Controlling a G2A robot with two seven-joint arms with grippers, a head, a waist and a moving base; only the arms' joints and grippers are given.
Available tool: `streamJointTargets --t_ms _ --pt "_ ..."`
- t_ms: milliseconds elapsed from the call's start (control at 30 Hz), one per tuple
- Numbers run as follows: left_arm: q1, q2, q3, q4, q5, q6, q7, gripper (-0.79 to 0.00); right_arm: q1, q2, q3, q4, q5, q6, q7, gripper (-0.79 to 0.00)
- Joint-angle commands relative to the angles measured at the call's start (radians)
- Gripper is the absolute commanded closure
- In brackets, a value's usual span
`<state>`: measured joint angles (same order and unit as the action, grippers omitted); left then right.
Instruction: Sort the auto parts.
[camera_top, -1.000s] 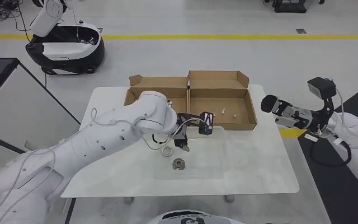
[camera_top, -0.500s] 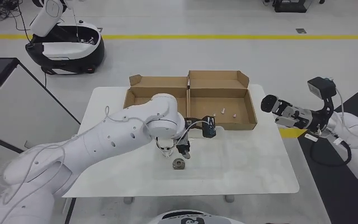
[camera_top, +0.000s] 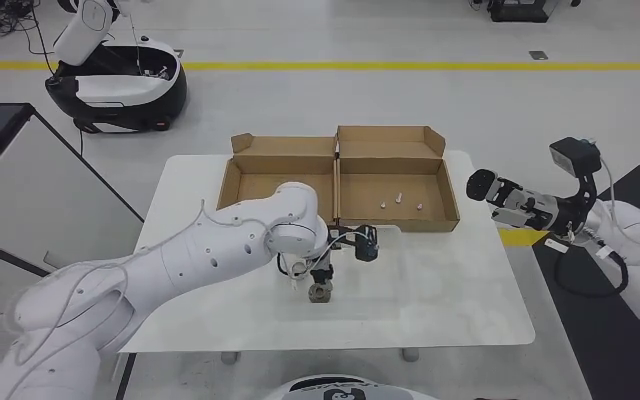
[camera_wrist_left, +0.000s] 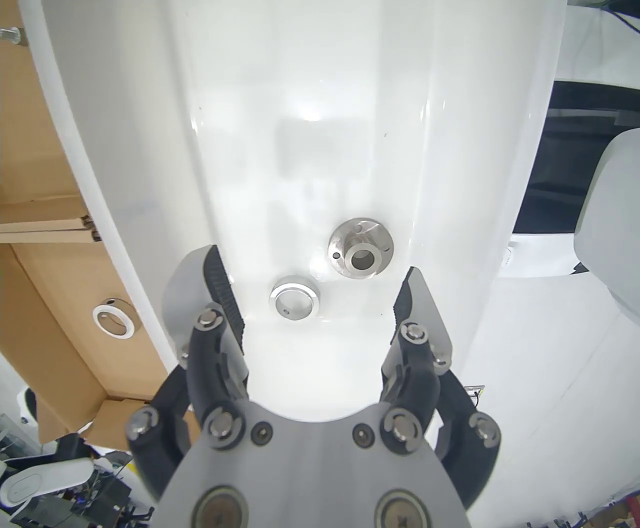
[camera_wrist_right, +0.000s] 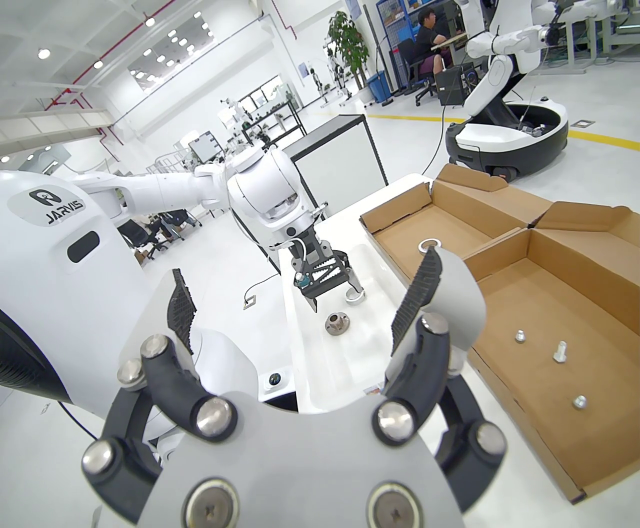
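left gripper (camera_wrist_left: 312, 262) released, jaws wide, low over tabletop (camera_wrist_left: 310, 110). flanged hub (camera_wrist_left: 361, 248) and ring collar (camera_wrist_left: 294, 298) lie near each other between its fingers. right gripper (camera_wrist_right: 306, 262) released, beside cardboard box (camera_top: 360, 195).

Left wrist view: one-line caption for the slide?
Open left gripper hovers over a metal ring and a flanged hub in the white tray, cardboard box alongside.

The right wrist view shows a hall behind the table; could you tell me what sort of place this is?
Probably a robotics lab or test hall: a second robot stands near a yellow floor line, office chairs sit farther back, and lights hang high overhead.
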<state>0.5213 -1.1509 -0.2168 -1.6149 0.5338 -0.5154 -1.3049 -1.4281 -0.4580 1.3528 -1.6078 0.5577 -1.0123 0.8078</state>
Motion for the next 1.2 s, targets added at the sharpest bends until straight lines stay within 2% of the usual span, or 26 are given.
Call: streamJointTargets --t_ms 0,333,500,767,833,933,1167 --pt "-0.002 0.004 0.015 0.003 0.002 -0.004 0.004 -0.671 0.000 0.000 0.000 0.000 0.000 0.000 0.000 -0.785" --pt "0.008 0.011 0.047 0.009 0.024 -0.004 0.005 -0.582 0.000 0.000 0.000 0.000 0.000 0.000 0.000 -0.785" --pt "0.031 0.006 0.047 0.018 0.026 -0.001 0.001 -0.591 0.000 0.000 0.000 0.000 0.000 0.000 0.000 -0.785" --pt "0.054 -0.002 0.047 0.023 0.028 -0.001 0.001 -0.502 0.000 0.000 0.000 0.000 0.000 0.000 0.000 -0.785" --pt "0.060 -0.007 0.047 0.027 0.032 0.000 0.000 -0.443 0.000 0.000 0.000 0.000 0.000 0.000 0.000 -0.785" --pt "0.068 -0.014 0.047 0.040 0.037 0.005 -0.005 -0.406 0.000 0.000 0.000 0.000 0.000 0.000 0.000 -0.785" --pt "0.083 -0.027 0.047 0.059 0.040 0.009 -0.009 -0.413 0.000 0.000 0.000 0.000 0.000 0.000 0.000 -0.785"
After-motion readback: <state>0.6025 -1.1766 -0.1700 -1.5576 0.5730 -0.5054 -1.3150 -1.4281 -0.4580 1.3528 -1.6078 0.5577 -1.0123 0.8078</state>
